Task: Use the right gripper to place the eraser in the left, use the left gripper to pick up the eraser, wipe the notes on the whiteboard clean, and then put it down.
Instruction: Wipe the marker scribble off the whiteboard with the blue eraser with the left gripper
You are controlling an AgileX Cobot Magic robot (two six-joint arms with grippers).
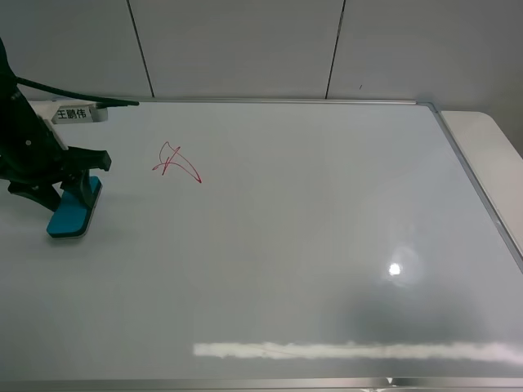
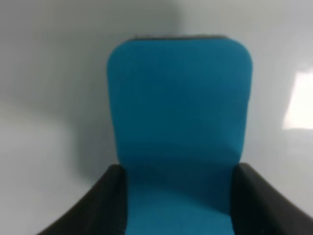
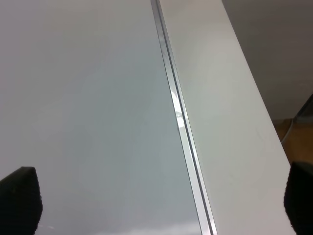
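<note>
The teal eraser (image 1: 73, 210) lies on the whiteboard (image 1: 327, 229) near its left edge. It fills the left wrist view (image 2: 178, 112). My left gripper (image 1: 82, 181) is down on the eraser's far end. Its two black fingers (image 2: 98, 205) press against the eraser's two long sides, so it is shut on it. The red notes (image 1: 176, 163) are on the board, to the right of the eraser and a little farther back, apart from it. My right gripper (image 3: 156, 205) is open and empty over the whiteboard's (image 3: 88, 98) right edge. It is out of the exterior high view.
The board's silver frame (image 3: 181, 127) runs along its right side, with a strip of white table (image 1: 490, 155) beyond it. A white label with dark characters (image 1: 72, 114) sits on the left arm's cable at the board's back left. A grey panelled wall (image 1: 245, 41) stands behind.
</note>
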